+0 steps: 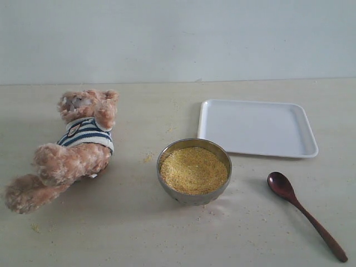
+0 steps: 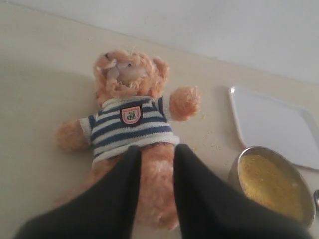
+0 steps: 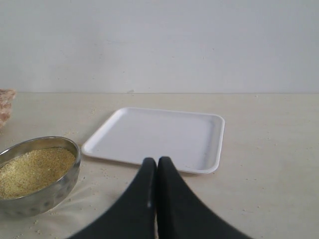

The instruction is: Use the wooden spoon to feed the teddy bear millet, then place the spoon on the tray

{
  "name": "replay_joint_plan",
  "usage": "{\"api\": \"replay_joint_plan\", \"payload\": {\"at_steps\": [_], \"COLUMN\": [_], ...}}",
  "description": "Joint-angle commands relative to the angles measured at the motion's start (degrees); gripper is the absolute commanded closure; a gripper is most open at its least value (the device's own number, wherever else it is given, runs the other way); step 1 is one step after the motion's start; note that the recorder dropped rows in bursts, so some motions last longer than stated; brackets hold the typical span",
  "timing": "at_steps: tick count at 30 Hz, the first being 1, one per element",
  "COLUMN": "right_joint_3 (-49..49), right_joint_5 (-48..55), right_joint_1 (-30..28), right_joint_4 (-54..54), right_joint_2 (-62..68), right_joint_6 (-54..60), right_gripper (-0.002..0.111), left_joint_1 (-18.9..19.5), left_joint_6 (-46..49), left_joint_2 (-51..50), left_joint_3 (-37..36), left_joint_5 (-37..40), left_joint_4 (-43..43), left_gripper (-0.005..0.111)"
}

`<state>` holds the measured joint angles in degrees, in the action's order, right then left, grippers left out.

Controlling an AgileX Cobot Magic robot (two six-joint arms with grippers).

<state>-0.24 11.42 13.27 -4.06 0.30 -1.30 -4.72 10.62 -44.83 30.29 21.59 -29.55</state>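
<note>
The teddy bear (image 1: 78, 147) lies on its back at the left of the table, head toward the wall. A steel bowl heaped with millet (image 1: 193, 169) stands in the middle. The wooden spoon (image 1: 303, 211) lies on the table at the front right, its bowl toward the tray (image 1: 256, 129) behind it. Neither gripper shows in the exterior view. My left gripper (image 2: 155, 148) hangs above the teddy bear (image 2: 132, 117) with its jaws apart, and the bear's leg shows through the gap. My right gripper (image 3: 157, 160) is shut on nothing, facing the tray (image 3: 159, 134).
Stray yellow grains (image 1: 148, 158) lie scattered around the steel bowl (image 1: 222, 192) and near the bear. A pale wall (image 1: 178, 39) closes off the back of the table. The steel bowl (image 3: 35, 172) sits to one side of my right gripper.
</note>
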Motion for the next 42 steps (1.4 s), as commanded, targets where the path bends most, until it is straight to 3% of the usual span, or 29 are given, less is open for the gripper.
{"api": "replay_joint_plan", "payload": {"at_steps": [1,4,9,17,21,24,36,42], "right_joint_3": [0.2,0.2,0.2,0.2,0.2,0.2,0.2,0.2], "right_joint_5": [-0.5,-0.5,-0.5,-0.5,-0.5,-0.5,-0.5,-0.5], "right_joint_1": [-0.1,-0.1,-0.1,-0.1,-0.1,-0.1,-0.1,-0.1], "right_joint_4": [-0.1,-0.1,-0.1,-0.1,-0.1,-0.1,-0.1,-0.1], "right_joint_2": [-0.3,-0.3,-0.3,-0.3,-0.3,-0.3,-0.3,-0.3], "right_joint_6": [0.1,0.1,0.1,0.1,0.1,0.1,0.1,0.1], "right_gripper": [0.108,0.108,0.108,0.108,0.108,0.108,0.108,0.108], "left_joint_1": [-0.5,0.1,3.2,14.1,19.5,21.8,21.4,18.6], "left_joint_6": [3.4,2.7,9.5,39.0,44.7,47.4,53.9,58.4], "left_joint_2": [-14.5,-23.9,-36.9,-42.1,-45.0,-47.4,-54.7,-57.9], "left_joint_3": [9.7,16.1,24.2,22.4,20.8,19.7,19.4,19.5], "left_joint_5": [1.5,4.0,14.7,24.7,31.2,31.7,29.2,27.2], "left_joint_4": [-0.6,-0.7,-6.6,-36.0,-40.0,-40.0,-45.1,-46.5], "left_gripper": [0.05,0.034,0.033,0.033,0.033,0.033,0.033,0.03]}}
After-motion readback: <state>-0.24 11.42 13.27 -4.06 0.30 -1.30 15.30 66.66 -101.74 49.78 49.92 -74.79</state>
